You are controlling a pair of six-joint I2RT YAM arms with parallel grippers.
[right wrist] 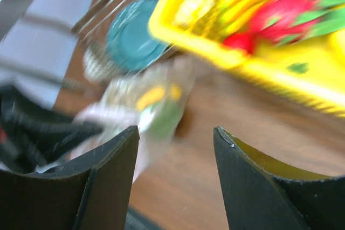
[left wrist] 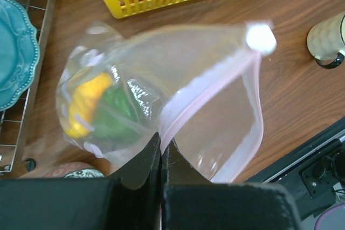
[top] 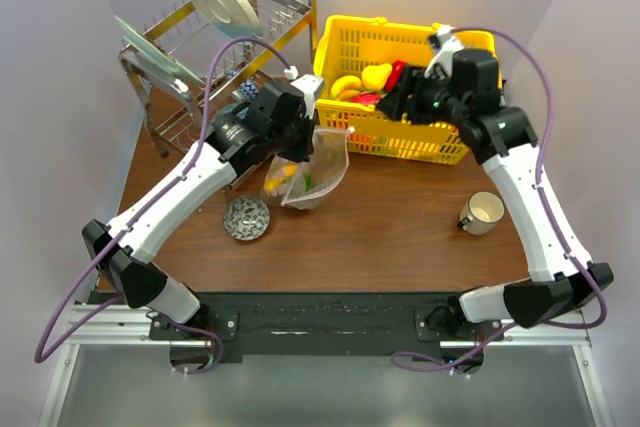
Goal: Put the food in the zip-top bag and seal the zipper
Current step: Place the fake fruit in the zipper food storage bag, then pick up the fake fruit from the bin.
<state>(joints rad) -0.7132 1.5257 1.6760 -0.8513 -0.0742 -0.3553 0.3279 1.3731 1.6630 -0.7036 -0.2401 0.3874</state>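
Left gripper (left wrist: 160, 157): jaws clamped on the pink zipper (left wrist: 205, 93) edge of the zip-top bag (left wrist: 178, 52). The bag is held up just in front of the yellow basket (top: 420, 142), with a yellow piece (left wrist: 85, 103) and a green piece (left wrist: 116, 114) inside; whether its lower end touches the table (top: 400, 217) cannot be told. Right gripper (right wrist: 175, 179): jaws spread, nothing between them, over the basket's left part, where a banana (top: 345, 85) and a red piece (top: 368, 99) lie. Also present: mug (top: 482, 212), patterned bowl (top: 246, 217), dish rack (top: 200, 57).
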